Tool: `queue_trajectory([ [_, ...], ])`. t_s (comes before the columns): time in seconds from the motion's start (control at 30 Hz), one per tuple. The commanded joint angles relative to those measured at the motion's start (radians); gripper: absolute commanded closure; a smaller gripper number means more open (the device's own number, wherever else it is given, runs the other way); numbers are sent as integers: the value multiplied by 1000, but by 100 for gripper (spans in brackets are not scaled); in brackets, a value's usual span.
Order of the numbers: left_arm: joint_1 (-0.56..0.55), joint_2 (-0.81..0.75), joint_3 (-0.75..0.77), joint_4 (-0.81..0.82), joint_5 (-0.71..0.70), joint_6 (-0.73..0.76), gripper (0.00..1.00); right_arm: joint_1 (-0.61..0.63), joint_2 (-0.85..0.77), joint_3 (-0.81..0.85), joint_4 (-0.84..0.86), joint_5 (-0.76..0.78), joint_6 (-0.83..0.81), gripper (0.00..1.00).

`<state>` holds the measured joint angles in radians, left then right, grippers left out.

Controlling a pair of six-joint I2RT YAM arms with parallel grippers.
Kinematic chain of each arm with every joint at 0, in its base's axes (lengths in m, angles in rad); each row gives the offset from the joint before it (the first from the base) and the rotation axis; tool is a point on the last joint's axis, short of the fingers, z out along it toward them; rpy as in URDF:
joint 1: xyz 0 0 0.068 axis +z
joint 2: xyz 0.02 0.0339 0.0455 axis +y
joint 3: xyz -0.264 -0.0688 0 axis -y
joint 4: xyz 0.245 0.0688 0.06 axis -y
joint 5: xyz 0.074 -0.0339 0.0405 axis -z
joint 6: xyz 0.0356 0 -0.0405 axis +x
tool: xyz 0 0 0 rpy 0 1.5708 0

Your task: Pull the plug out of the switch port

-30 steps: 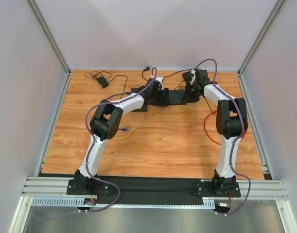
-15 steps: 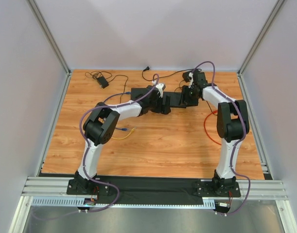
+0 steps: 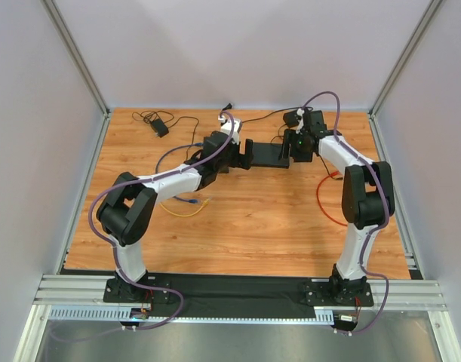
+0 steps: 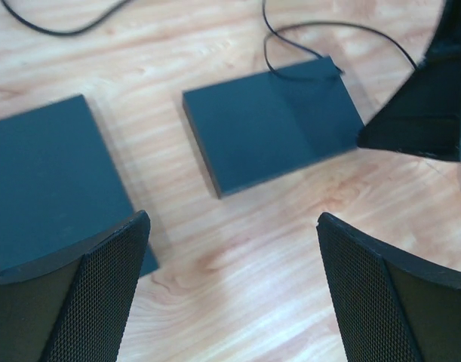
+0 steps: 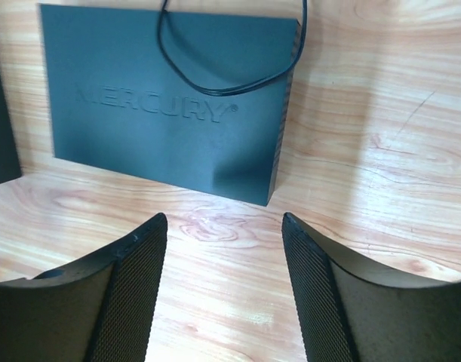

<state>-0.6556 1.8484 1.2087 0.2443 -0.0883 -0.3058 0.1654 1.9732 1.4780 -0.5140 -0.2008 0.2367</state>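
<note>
The left gripper [image 4: 232, 222] hangs over bare wood at the far middle of the surface [image 3: 253, 226]. Its jaws are spread very wide and hold nothing. Below it lie two flat black boxes, just apart from each other. The left wrist view shows the second box [image 4: 49, 181] to the left and the switch [image 4: 271, 132] to the right. The right gripper [image 5: 224, 219] hovers just beside the near edge of the switch [image 5: 162, 105] (the lid carries raised MERCURY lettering). Its jaws are partly open and grip nothing. A thin black cable [image 5: 215, 89] loops across the lid and runs off its far edge. No port face can be made out in any view. In the overhead view the two grippers sit near the left and right ends of the switch [image 3: 264, 153]. A blue plug [image 3: 186, 200] on a blue cable [image 3: 204, 205] lies loose on the wood to the near left, well apart from both boxes. An orange cable [image 3: 324, 207] curves along the right side.
</note>
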Motion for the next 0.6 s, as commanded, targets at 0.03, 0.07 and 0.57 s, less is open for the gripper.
queue_trajectory([
  [0.03, 39, -32, 25, -14, -50, 39, 0, 13, -105, -27, 89, -35, 6, 34],
  [0.07, 51, -34, 29, -31, -30, 25, 0, 17, -111, -28, 97, -48, 6, 33],
  [0.57, 344, -198, -325, 273, 207, -144, 7, 246, 38, 136, 181, -109, 46, 33],
])
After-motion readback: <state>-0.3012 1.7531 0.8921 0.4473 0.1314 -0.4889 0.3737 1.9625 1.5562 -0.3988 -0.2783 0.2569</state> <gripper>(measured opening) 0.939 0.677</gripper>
